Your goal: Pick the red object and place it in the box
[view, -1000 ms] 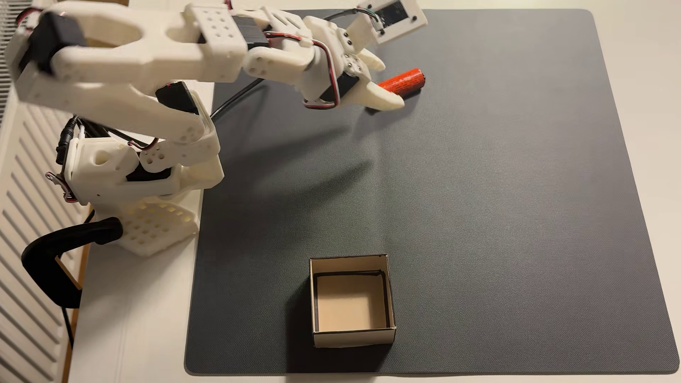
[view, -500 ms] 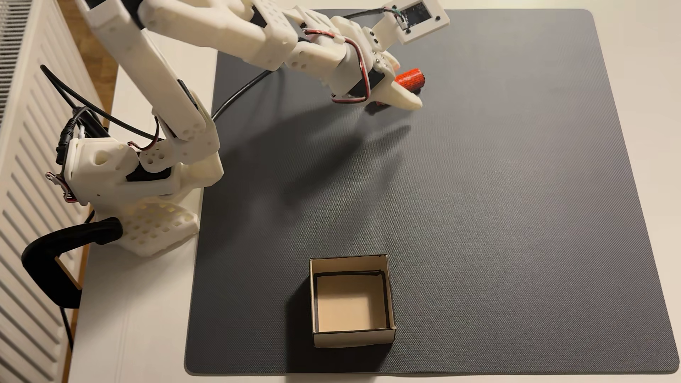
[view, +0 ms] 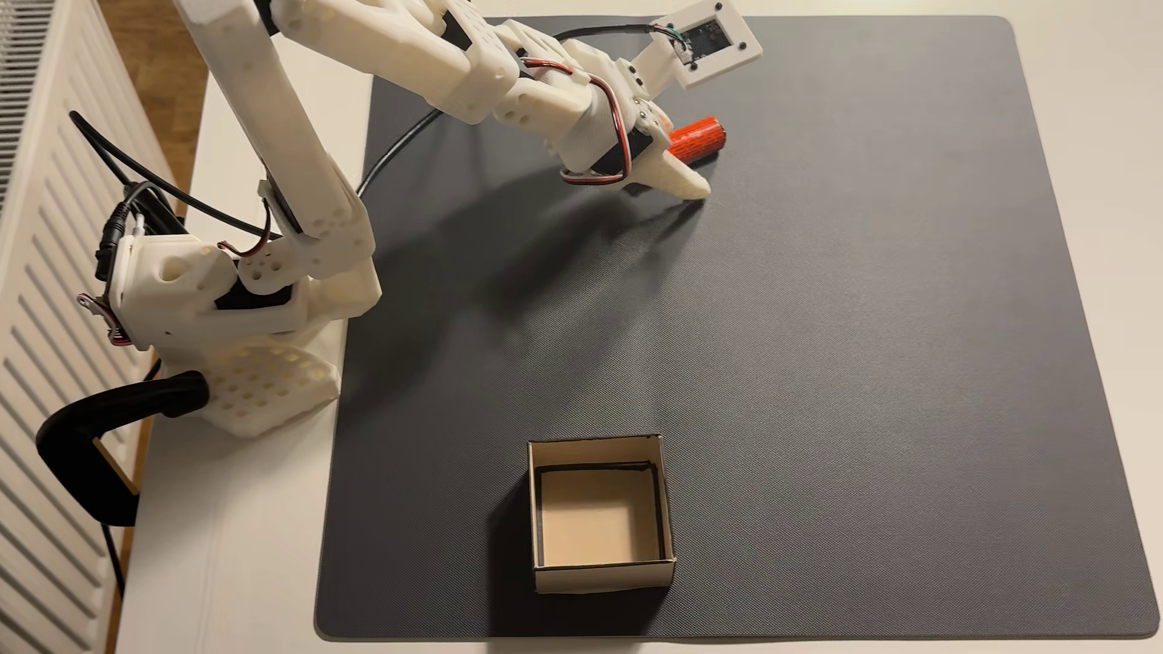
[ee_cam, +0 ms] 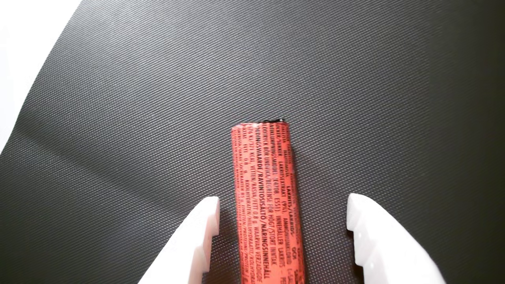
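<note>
The white plastic two-finger gripper point(ee_cam: 283, 201) is straddling the small orange-red cylinder wrapped in printed foil-like paper point(ee_cam: 265, 197), its fingers point(ee_cam: 197, 240) standing apart with a gap showing on each side of the wrapper, so nothing is clamping yet. The cylinder is lying flat on the dark grey textured mat point(ee_cam: 118, 118), its far end poking out beyond the fingertips. In the fixed view the gripper point(view: 683, 165) is reaching low over the mat point(view: 881, 314) near its far edge, covering part of the cylinder point(view: 698, 139). The small square cream-walled cardboard box with a tan floor point(view: 601, 575) is sitting open and empty near the mat's near edge, well apart from the cylinder.
</note>
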You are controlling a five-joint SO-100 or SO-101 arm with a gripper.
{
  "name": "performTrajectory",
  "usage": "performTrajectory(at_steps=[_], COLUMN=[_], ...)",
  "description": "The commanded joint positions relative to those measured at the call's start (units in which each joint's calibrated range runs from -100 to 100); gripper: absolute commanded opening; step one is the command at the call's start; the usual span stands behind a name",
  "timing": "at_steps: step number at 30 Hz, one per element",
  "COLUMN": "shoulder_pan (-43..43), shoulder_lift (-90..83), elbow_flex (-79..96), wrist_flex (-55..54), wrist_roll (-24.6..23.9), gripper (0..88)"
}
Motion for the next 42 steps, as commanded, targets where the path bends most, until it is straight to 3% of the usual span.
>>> performTrajectory(at_steps=[1, 10, 18, 28, 33, 42], shoulder_pan=[0.37, 0.45, 1.11, 1.78, 4.6, 19.6], shoulder_lift=[0.37, 3.61, 4.12, -3.54, -19.18, -52.18], elbow_flex=[-1.87, -2.23, -1.42, -1.32, -3.77, -3.41], wrist_flex=[-1.07, -3.43, -2.56, -1.77, 13.26, 37.04], wrist_roll=[0.02, 0.02, 0.13, 0.49, 1.38, 10.08], gripper=[24.5, 23.7, 0.4, 0.8, 0.8, 0.7])
